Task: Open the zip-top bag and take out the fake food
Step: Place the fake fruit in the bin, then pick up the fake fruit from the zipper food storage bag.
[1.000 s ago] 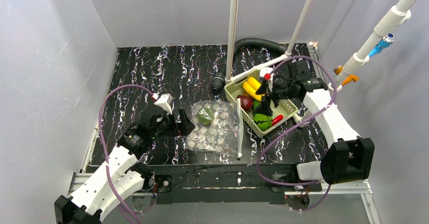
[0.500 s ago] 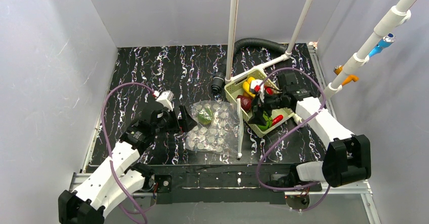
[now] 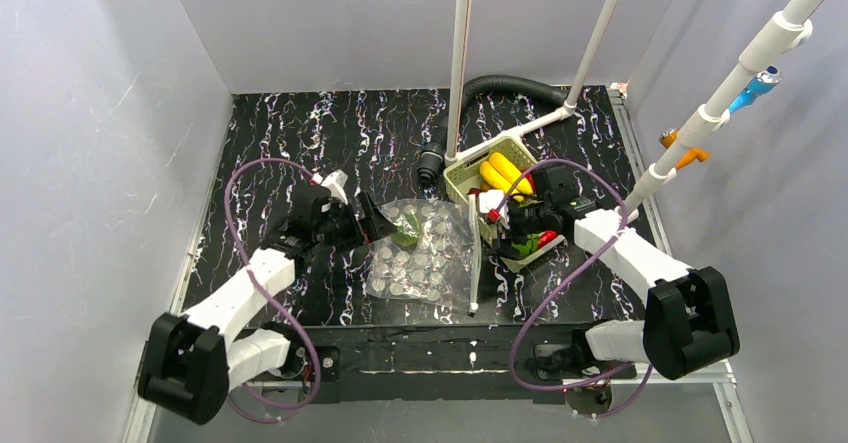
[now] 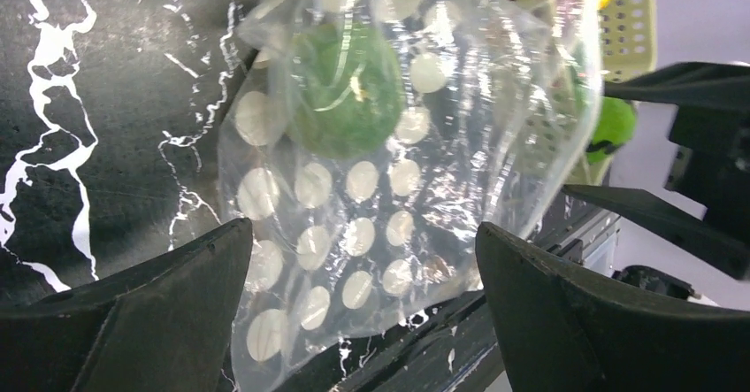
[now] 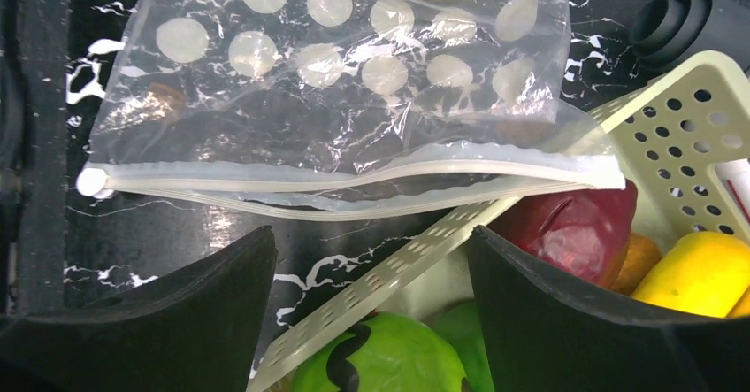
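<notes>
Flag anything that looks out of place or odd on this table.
One green toy piece sits inside the zip-top bag, while the rest of the fake food lies in the basket. The bag's zip strip gapes along its middle, its end at the basket's rim. Nothing looks spilled or damaged.

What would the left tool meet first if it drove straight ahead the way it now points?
The left tool would meet the zip-top bag first. Its dotted side lies dead ahead between the open jaws, with the green fake food piece inside it further on. How far ahead the bag lies is unclear.
</notes>
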